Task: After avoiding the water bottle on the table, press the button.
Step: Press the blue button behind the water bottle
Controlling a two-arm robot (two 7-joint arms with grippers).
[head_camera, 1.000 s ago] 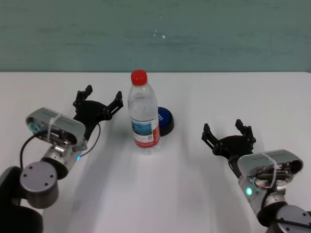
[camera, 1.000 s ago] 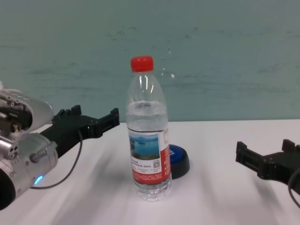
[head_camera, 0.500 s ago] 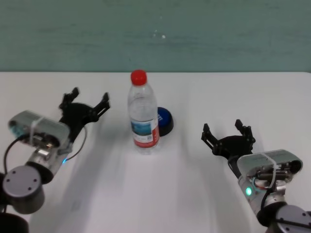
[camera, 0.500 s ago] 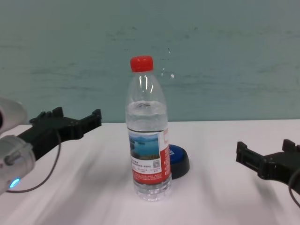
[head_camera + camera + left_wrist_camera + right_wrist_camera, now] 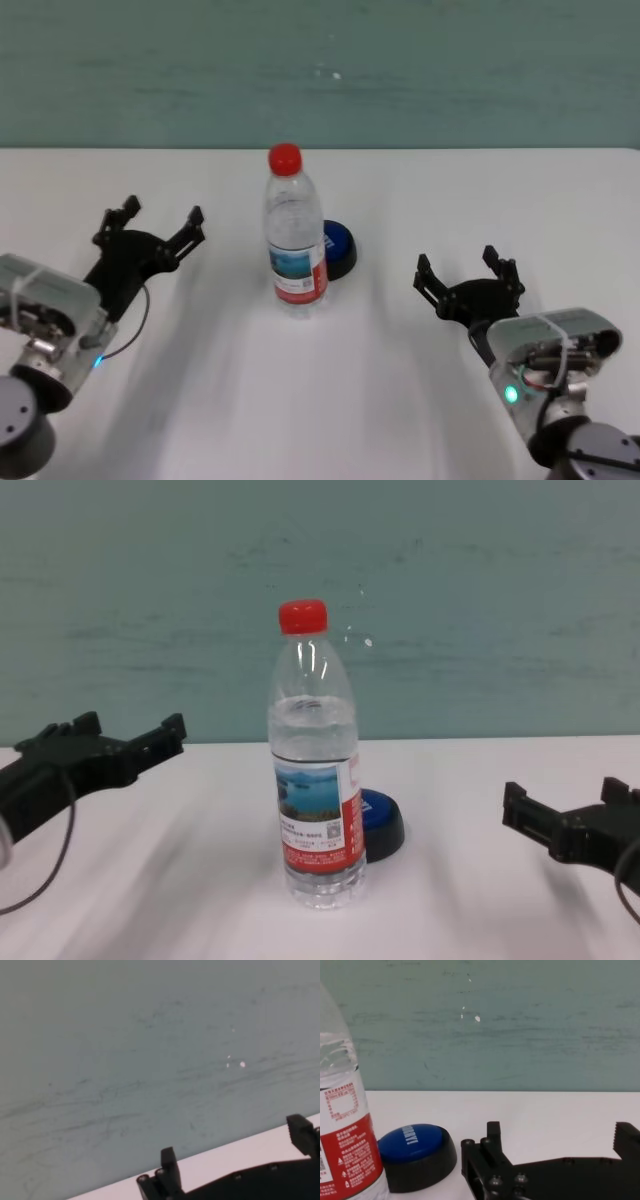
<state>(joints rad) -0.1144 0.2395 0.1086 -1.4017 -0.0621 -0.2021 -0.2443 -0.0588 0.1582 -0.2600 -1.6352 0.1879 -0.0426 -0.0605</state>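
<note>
The water bottle (image 5: 295,240) stands upright mid-table, with a red cap and a red-and-white label; it also shows in the chest view (image 5: 316,770) and the right wrist view (image 5: 345,1130). The blue button (image 5: 338,247) on its black base sits just behind and right of the bottle, also in the chest view (image 5: 380,820) and the right wrist view (image 5: 417,1152). My left gripper (image 5: 150,228) is open and empty, well left of the bottle (image 5: 115,735). My right gripper (image 5: 468,272) is open and empty, to the right of the button (image 5: 570,810).
The white table (image 5: 330,400) spreads wide under everything. A teal wall (image 5: 320,70) rises behind its far edge. The left wrist view shows only that wall, a strip of table and the fingertips (image 5: 170,1162).
My left arm has drawn back to the left and toward me, away from the bottle, its gripper still open. The right arm, bottle and button have not moved.
</note>
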